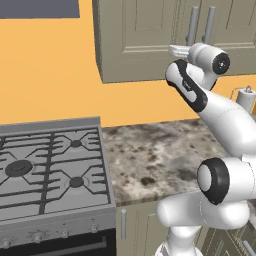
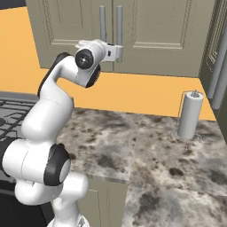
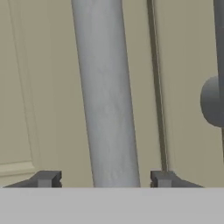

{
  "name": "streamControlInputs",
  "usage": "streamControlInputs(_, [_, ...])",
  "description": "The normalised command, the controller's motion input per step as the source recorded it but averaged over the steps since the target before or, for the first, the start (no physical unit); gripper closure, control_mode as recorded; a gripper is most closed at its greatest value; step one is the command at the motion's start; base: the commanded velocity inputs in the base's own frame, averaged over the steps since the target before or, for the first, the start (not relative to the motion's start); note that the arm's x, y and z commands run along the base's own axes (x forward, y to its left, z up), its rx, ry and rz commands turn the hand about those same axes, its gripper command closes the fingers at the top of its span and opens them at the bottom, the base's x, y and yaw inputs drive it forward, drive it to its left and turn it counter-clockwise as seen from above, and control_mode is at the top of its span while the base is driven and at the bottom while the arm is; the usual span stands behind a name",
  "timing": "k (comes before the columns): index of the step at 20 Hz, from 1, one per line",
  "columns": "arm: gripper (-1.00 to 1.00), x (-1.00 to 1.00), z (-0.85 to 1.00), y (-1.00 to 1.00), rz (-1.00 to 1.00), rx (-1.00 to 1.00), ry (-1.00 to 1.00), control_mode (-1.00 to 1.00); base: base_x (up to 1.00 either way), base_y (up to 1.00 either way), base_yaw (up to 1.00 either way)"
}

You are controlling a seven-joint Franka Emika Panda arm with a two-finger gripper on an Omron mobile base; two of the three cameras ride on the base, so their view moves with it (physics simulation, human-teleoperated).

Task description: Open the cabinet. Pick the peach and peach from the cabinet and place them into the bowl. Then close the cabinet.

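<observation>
The olive-grey cabinet (image 1: 140,40) (image 2: 168,26) hangs on the orange wall with both doors shut. The peaches are hidden and the bowl is out of view. My gripper (image 3: 105,179) (image 2: 118,51) (image 1: 177,50) is up against the lower part of the left door's long grey bar handle (image 3: 105,87) (image 2: 102,20) (image 1: 193,22). In the hand view the handle runs straight up between my two dark fingertips (image 3: 46,178), with a gap on each side. The jaws stand open around the bar without touching it. The second handle (image 3: 214,100) is just to the right, past the door seam.
A paper towel roll on a wire stand (image 2: 190,115) (image 1: 246,97) sits at the back of the speckled counter (image 2: 146,146) (image 1: 150,160). A gas stove (image 1: 50,165) lies to the left. A tall cabinet with long handles (image 2: 217,66) borders the right.
</observation>
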Motion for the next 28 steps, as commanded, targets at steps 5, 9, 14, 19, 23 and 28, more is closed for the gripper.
streamControlInputs(5, [1.0, 0.0, 0.0, 0.0, 0.0, 0.0, 0.0, -1.0, 0.0, 0.0, 0.0])
streamControlInputs(9, [1.0, 0.0, 0.02, 0.0, 0.0, 0.0, 0.0, -1.0, 0.0, 0.0, 0.0])
streamControlInputs(14, [1.0, -0.16, 0.21, 0.0, -0.01, 0.01, 0.04, -1.0, 0.0, 0.0, 0.0])
streamControlInputs(19, [1.0, -0.63, 0.4, 0.02, -0.05, 0.02, 0.0, -1.0, 0.0, 0.0, 0.0])
streamControlInputs(23, [1.0, -0.75, 0.39, 0.17, -0.08, 0.0, -0.01, -1.0, 0.0, 0.0, 0.0])
streamControlInputs(28, [1.0, -0.81, 0.6, 0.24, -0.13, 0.01, 0.0, -1.0, 0.0, 0.0, 0.0])
